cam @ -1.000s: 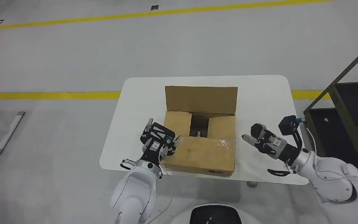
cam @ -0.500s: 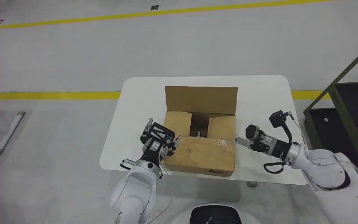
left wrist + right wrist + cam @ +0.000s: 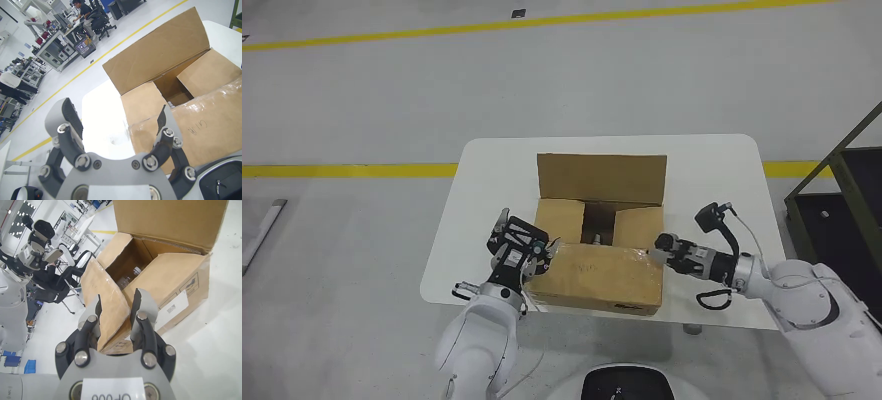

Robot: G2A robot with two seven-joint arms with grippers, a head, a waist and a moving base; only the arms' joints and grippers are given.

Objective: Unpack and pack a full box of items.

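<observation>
The right gripper (image 3: 118,295) has its fingers apart astride a corner of the taped near flap (image 3: 98,275) of the box (image 3: 189,289), seemingly not yet pinching it. I judge the flap to be light, stiff card, slick where taped, so best held on its bare edge at this corner. Just beyond the fingertips a clear bottle (image 3: 136,270) stands inside the box, by my guess light and crushable, and at the flap's far end the left gripper (image 3: 115,106) is spread wide above the table (image 3: 102,113)
</observation>
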